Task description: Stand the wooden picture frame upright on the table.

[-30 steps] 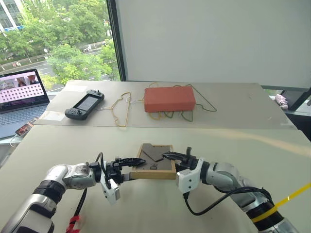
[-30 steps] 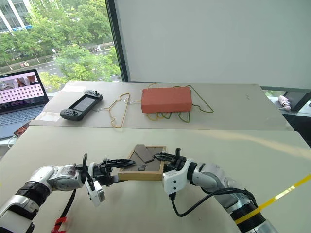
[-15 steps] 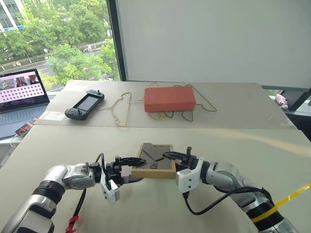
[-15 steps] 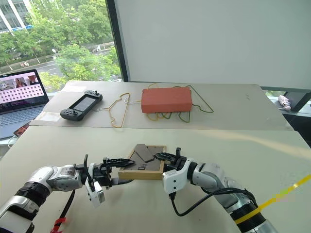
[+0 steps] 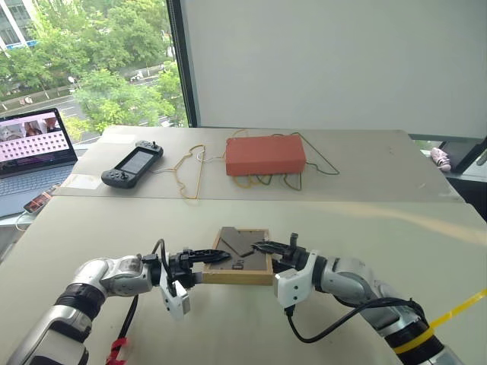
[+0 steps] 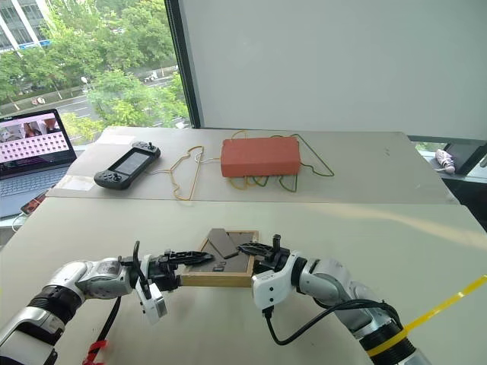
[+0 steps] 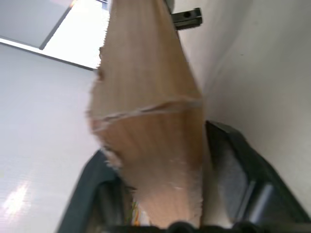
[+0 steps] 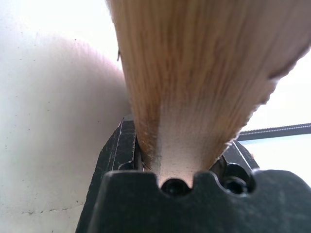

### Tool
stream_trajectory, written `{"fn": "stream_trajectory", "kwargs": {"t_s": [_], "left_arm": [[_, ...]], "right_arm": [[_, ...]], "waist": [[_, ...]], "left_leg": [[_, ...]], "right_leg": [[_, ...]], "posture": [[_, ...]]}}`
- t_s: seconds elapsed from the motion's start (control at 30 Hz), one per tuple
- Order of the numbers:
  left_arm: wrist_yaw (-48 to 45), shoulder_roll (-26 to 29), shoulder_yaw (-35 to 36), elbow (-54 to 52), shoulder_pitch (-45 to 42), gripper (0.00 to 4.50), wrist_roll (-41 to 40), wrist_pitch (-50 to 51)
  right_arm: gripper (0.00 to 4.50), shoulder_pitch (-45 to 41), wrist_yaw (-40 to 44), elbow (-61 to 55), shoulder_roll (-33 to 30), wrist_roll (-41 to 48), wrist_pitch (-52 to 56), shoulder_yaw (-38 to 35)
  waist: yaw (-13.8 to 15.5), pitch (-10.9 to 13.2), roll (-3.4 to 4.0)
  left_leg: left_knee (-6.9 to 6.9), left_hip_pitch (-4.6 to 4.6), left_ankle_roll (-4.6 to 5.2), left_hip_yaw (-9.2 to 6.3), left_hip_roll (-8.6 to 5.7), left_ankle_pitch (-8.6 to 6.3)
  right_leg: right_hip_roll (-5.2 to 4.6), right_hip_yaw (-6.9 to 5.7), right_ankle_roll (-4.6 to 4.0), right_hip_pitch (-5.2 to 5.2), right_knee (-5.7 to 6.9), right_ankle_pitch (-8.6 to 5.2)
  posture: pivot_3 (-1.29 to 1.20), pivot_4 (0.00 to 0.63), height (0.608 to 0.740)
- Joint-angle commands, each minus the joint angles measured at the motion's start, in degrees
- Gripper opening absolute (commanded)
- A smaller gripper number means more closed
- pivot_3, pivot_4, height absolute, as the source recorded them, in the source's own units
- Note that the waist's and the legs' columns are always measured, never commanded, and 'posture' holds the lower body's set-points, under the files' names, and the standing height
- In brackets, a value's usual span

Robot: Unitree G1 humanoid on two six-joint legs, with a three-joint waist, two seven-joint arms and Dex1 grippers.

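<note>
Both jaws pinch the picture frame (image 5: 242, 258) at lower centre, left gripper (image 5: 204, 261) and right gripper (image 5: 268, 251) on opposite edges, above the bench (image 5: 365, 251). Tip it evenly, stand side rearward, before lowering.

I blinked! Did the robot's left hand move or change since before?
Yes. The left hand stayed in place well in front of the orange-red box farther back, but its fingers squeezed shut on the wooden picture frame.
</note>
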Motion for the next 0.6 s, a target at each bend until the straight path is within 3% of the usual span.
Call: {"fn": "stream_trajectory", "kwargs": {"t_s": [0.03,0.37,0.4,0.6], "left_arm": [[-0.7,-0.26,0.47,-0.74,0.11,1.23,-0.75,-0.58],[-2.02,-0.87,0.83,-1.02,0.08,1.23,-1.59,0.67],[-2.14,-0.93,0.84,-1.01,0.1,1.23,-1.73,0.8],[-2.77,-1.26,1.23,-1.31,0.49,1.23,-1.85,1.19]], "right_arm": [[1.27,0.2,-0.07,-2.12,0.5,1.1,0.23,-0.17],[1.27,1.98,0.84,-2.96,0.6,1.54,2.54,-0.75],[2.24,2.17,0.91,-2.91,0.57,1.94,2.95,-1.09],[4.1,2.37,1.58,-0.15,-3.3,0.82,2.19,-2.35]], "waist": [[0.02,0.0,-0.01],[0.18,0.0,0.0],[0.2,0.0,0.0],[0.06,0.0,0.0]], "left_leg": [[0.0,-0.02,0.0,0.0,0.01,0.0],[0.0,0.0,0.0,0.01,0.01,0.0],[0.0,0.0,0.0,0.01,0.0,0.0],[0.0,0.02,0.01,0.01,0.01,-0.01]], "right_leg": [[0.0,0.0,0.0,-0.02,0.0,0.0],[0.0,0.0,0.0,0.01,0.0,0.0],[0.0,0.0,0.0,0.03,0.0,0.0],[0.0,0.0,0.0,0.03,-0.01,0.0]], "posture": [[0.0,0.15,0.74],[0.0,0.15,0.74],[0.0,0.15,0.74],[0.0,0.15,0.74]]}}
